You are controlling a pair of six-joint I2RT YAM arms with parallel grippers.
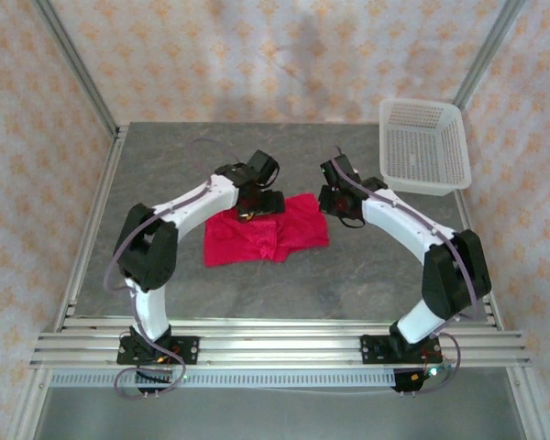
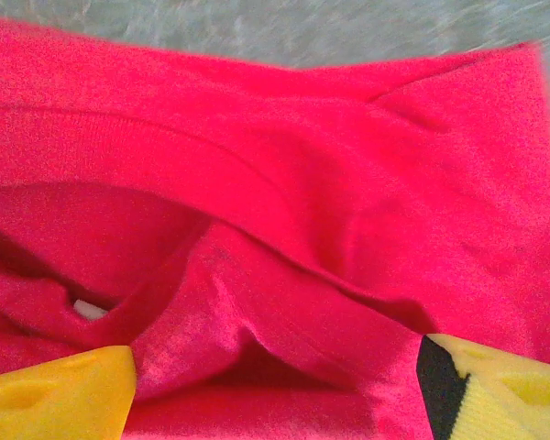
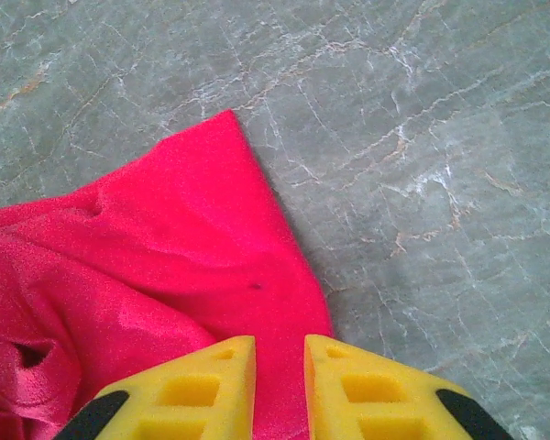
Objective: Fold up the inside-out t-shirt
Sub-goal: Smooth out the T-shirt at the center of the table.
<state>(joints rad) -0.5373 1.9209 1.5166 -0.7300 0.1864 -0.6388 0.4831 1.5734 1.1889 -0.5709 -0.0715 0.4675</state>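
Lying crumpled mid-tabletop (image 1: 367, 275), long axis left to right, the inside-out t-shirt (image 1: 266, 234) sits beneath 2 grippers: left gripper (image 2: 275, 385) spread wide astride a far-edge fold, right gripper (image 3: 280, 385) narrowed over its right edge; whether it pinches, I cannot tell.

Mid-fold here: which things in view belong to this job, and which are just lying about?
Job: inside-out t-shirt, crumpled on the table; left gripper over it; right gripper at its corner.
Lying about: white mesh basket, far right corner.

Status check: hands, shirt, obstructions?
Open left hand over rumpled t-shirt. Nearly shut right hand at its right edge, grip unclear. White basket far right, apart.
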